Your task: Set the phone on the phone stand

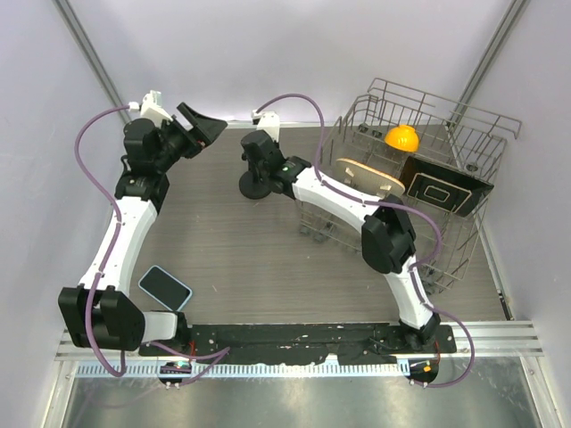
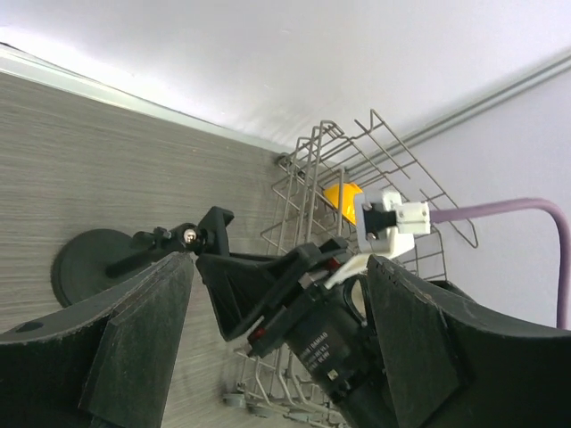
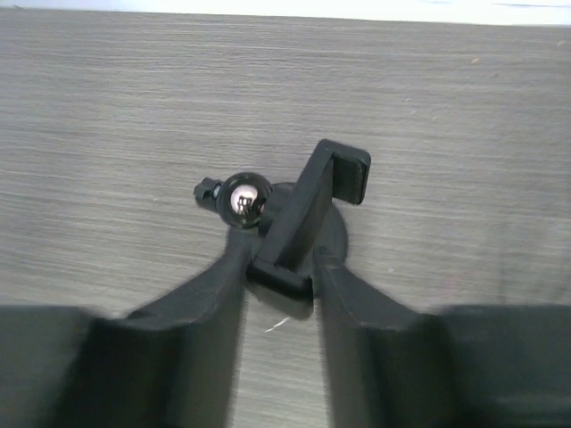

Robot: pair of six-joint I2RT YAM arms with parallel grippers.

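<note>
Phone (image 1: 165,287) lies lower left; our right gripper (image 3: 281,267) is opening around the phone stand (image 3: 308,209), our left gripper (image 2: 281,334) hangs spread. We risk tipping the stand by tugging.

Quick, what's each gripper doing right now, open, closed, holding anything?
Left gripper: jaws open, holding nothing.
Right gripper: jaws opening around the phone stand.

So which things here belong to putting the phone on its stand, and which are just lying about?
Job: phone, phone stand.
Lying about: dish rack, orange thing, tan oval board, dark board.
</note>
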